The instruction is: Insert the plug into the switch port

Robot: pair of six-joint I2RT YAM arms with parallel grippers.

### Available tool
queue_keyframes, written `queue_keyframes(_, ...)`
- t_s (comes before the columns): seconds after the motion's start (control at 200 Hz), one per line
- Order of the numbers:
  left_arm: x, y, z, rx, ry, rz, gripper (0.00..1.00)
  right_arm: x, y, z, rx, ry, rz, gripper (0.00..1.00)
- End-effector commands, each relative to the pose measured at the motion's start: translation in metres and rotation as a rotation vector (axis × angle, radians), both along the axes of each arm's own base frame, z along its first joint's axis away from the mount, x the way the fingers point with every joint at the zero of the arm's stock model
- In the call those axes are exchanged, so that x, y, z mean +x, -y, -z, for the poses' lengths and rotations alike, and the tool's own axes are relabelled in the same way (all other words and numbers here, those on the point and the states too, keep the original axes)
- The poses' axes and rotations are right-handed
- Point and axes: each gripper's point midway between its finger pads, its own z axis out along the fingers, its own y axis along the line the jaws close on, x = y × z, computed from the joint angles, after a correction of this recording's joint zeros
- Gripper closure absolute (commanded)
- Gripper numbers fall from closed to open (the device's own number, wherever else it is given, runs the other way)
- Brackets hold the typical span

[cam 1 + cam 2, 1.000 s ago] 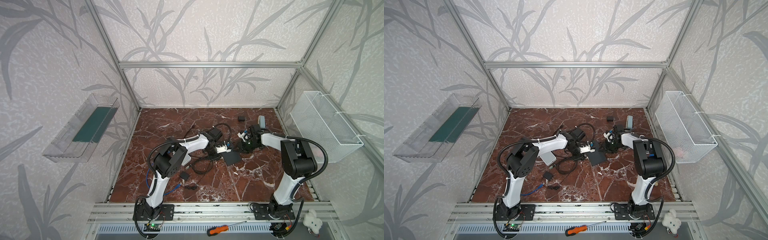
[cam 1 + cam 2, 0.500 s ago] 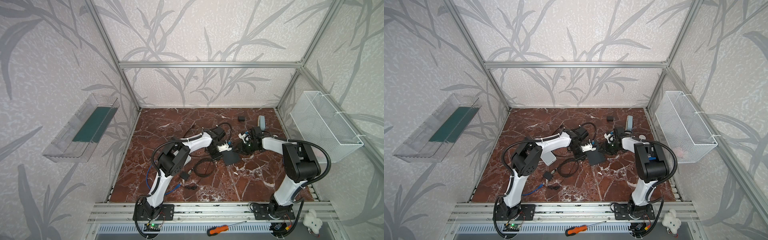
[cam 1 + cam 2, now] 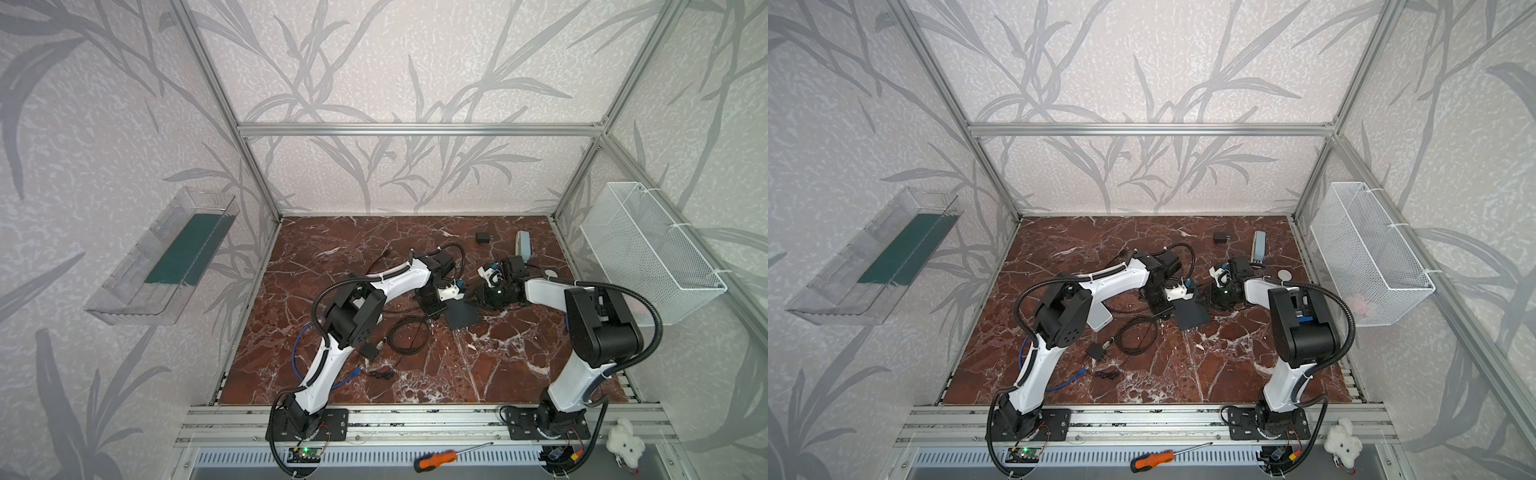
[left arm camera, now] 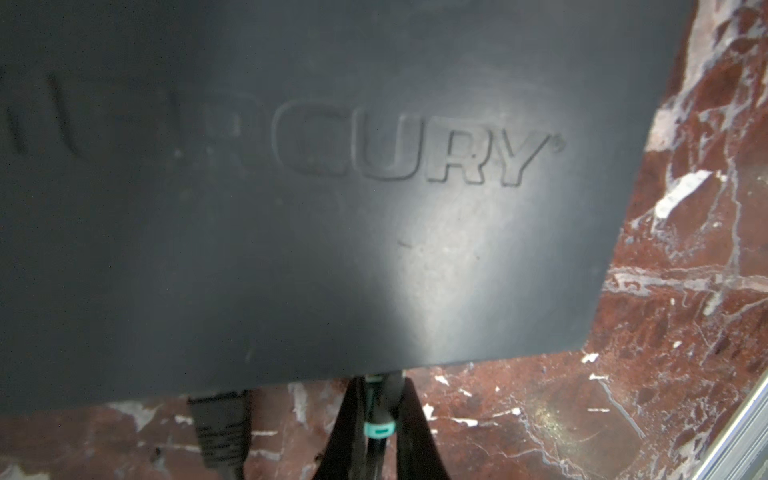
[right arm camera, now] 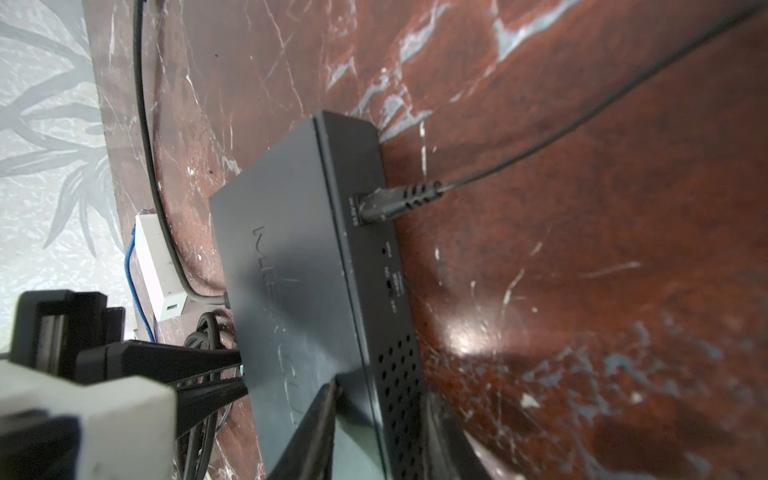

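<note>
left gripper (image 4: 376,385) pinched shut on black plug (image 4: 377,415) (teal band), plug tip at dark box (image 4: 332,208) edge, seated or not unclear, right gripper (image 5: 380,392) clamped across that box's end

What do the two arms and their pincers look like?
The left arm and right arm have white links, black joint housings and black ribbed hoses. The left pincer and right pincer have black tapered fingers.

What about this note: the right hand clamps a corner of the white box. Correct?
No: the right hand clamps a corner of the dark box, not the white box; the right wrist view shows it.
</note>
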Motion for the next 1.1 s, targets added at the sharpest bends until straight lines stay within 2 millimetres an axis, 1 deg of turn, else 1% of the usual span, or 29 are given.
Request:
queue_keyframes(0.0,0.094,0.128,-0.097,-0.555,0.415,0.014,1.00,-0.105,-0.073,-0.009,0.299,-0.374,-0.234,0.66)
queue_keyframes(0.095,0.099,0.130,-0.099,-0.567,0.412,0.015,1.00,-0.104,-0.071,-0.009,0.276,-0.366,-0.236,0.66)
queue_keyframes(0.155,0.101,0.128,-0.099,-0.569,0.416,0.024,1.00,-0.100,-0.068,-0.011,0.260,-0.350,-0.232,0.66)
queue_keyframes(0.21,0.101,0.125,-0.100,-0.574,0.412,0.043,1.00,-0.092,-0.065,-0.014,0.245,-0.329,-0.217,0.66)
queue_keyframes(0.305,0.101,0.115,-0.101,-0.588,0.380,0.069,1.00,-0.070,-0.052,-0.018,0.194,-0.286,-0.171,0.65)
queue_keyframes(0.355,0.101,0.107,-0.102,-0.589,0.354,0.074,0.98,-0.057,-0.043,-0.021,0.166,-0.268,-0.136,0.64)
queue_keyframes(0.465,0.099,0.087,-0.099,-0.537,0.327,0.084,0.89,-0.035,-0.020,-0.026,0.104,-0.229,-0.063,0.62)
queue_keyframes(0.58,0.101,0.062,-0.089,-0.458,0.307,0.085,0.78,-0.026,-0.001,-0.018,0.052,-0.231,-0.002,0.60)
queue_keyframes(0.625,0.101,0.052,-0.086,-0.431,0.292,0.081,0.73,-0.026,0.002,-0.014,0.047,-0.238,0.009,0.59)
queue_keyframes(0.705,0.107,0.035,-0.081,-0.393,0.279,0.053,0.67,-0.024,0.002,-0.012,0.056,-0.238,0.014,0.58)
queue_keyframes(0.825,0.112,0.013,-0.077,-0.360,0.265,0.030,0.64,-0.020,0.000,-0.013,0.067,-0.222,0.019,0.57)
queue_keyframes(0.905,0.125,-0.003,-0.078,-0.314,0.298,-0.035,0.64,-0.018,0.000,-0.016,0.069,-0.211,0.014,0.56)
queue_keyframes(0.965,0.144,-0.017,-0.082,-0.288,0.348,-0.125,0.65,-0.016,0.000,-0.016,0.063,-0.203,0.017,0.55)
queue_keyframes(1.035,0.158,-0.029,-0.095,-0.281,0.383,-0.220,0.65,-0.012,0.002,-0.012,0.048,-0.196,0.029,0.54)
queue_keyframes(1.095,0.173,-0.040,-0.109,-0.289,0.439,-0.338,0.64,-0.006,0.002,-0.007,0.044,-0.189,0.048,0.53)
